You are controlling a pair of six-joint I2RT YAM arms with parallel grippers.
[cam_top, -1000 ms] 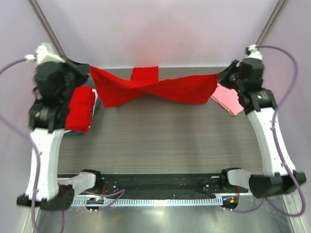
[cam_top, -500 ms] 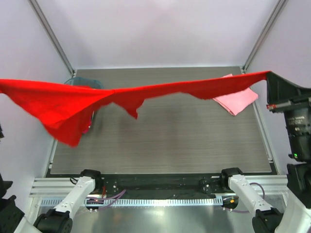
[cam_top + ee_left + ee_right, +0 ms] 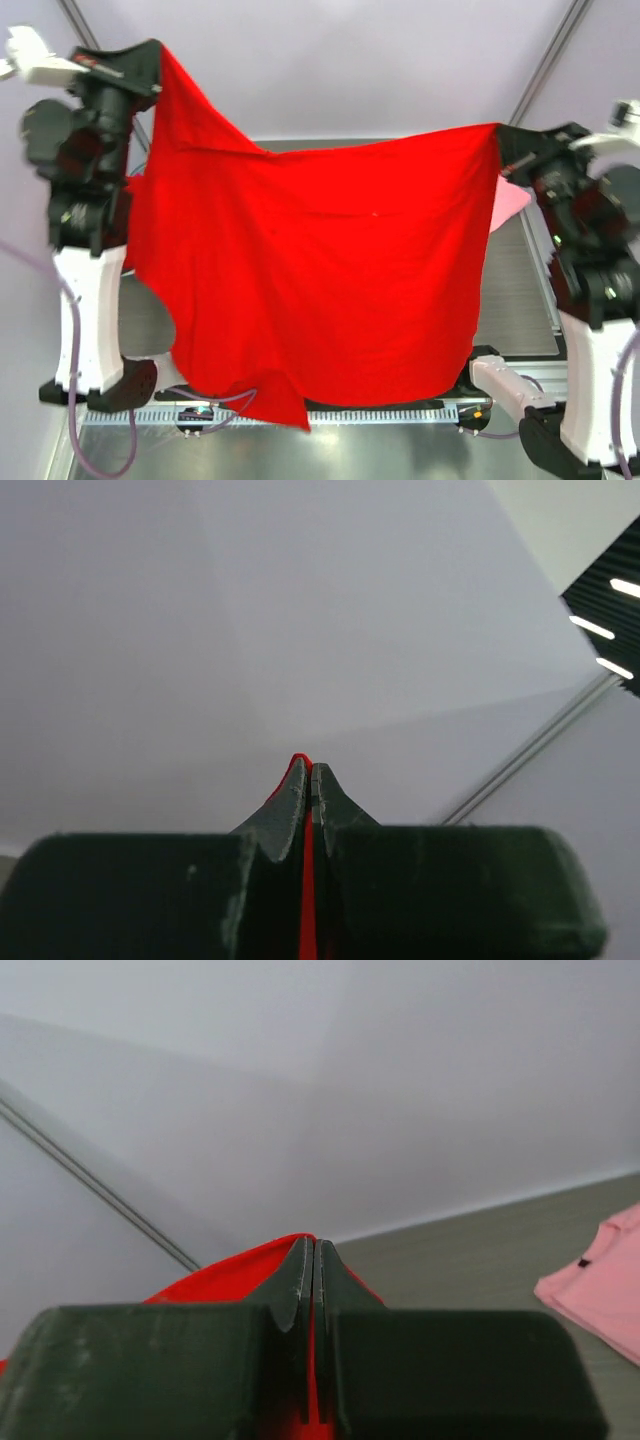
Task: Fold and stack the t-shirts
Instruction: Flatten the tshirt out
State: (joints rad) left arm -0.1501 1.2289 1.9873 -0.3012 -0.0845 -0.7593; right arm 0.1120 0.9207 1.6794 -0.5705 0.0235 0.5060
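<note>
Two grippers seen from above, left gripper (image 3: 150, 60) and right gripper (image 3: 505, 140) each pinching a top corner of the red t-shirt (image 3: 320, 280), hung spread above the table (image 3: 515, 300), pink t-shirt (image 3: 510, 200) near the far right edge, left wrist, jaws pressed together on red cloth, right wrist, the same pinch.

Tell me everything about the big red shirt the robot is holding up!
The red t-shirt is bright, plain, soft-looking cloth. It hangs spread wide like a curtain over the table. The left gripper pinches one top corner and the right gripper pinches the other, both shut on a thin fabric edge. Its bottom edge is uneven, with one flap drooping lowest.
</note>
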